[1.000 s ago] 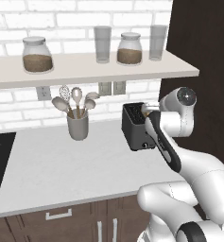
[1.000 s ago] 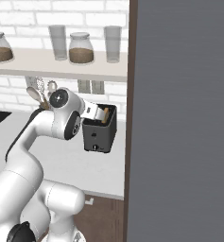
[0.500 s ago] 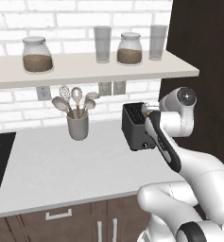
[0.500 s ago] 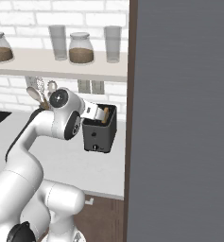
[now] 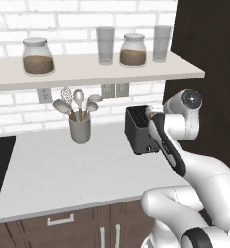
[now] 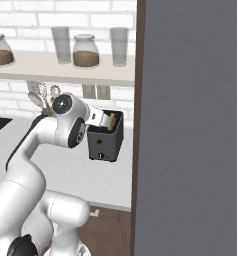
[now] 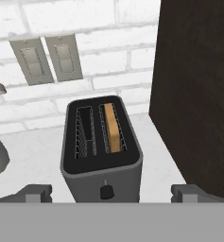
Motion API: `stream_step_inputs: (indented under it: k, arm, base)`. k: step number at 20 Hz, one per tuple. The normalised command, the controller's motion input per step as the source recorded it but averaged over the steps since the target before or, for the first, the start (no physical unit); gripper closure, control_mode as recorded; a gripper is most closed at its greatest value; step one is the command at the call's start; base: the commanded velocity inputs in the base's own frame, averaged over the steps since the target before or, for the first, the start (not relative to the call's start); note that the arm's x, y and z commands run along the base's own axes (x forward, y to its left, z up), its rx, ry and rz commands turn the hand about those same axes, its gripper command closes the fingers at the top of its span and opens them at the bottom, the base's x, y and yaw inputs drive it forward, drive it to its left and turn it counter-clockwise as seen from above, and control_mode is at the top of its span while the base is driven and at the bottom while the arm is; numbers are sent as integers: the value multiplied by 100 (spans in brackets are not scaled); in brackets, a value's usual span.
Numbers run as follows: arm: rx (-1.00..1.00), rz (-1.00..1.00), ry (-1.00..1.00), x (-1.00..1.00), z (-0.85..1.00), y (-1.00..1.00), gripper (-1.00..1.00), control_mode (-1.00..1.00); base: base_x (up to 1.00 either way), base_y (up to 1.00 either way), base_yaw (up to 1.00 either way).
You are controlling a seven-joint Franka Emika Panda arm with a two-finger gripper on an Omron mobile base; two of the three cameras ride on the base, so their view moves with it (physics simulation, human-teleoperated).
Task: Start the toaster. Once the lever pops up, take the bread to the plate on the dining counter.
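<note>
The tool (image 7: 111, 191) hangs wide open and empty, its two tips set either side of the small boxy dark grey toaster (image 7: 102, 150) just ahead on the white surface (image 5: 63, 169). The pale tan bread slice (image 7: 113, 127) stands in the right slot, light, stiff and crumbly; I would pinch its top edge gently across the flat faces.

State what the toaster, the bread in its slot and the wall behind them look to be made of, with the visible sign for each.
Toaster: probably matte dark grey metal or plastic; dull, even surface. Bread: baked crumb, pale tan and unglossy. Wall: white painted brick, grey mortar lines.
</note>
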Motion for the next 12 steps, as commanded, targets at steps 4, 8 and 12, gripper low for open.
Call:
stream_step_inputs:
  k: [4, 8, 12]
  arm:
    - [0, 0, 0, 0, 0, 0, -100, -100]
    - [0, 0, 0, 0, 0, 0, -100, -100]
    - [0, 0, 0, 0, 0, 0, -100, -100]
  base:
    - [0, 0, 0]
    - [0, 0, 0]
    - [0, 0, 0]
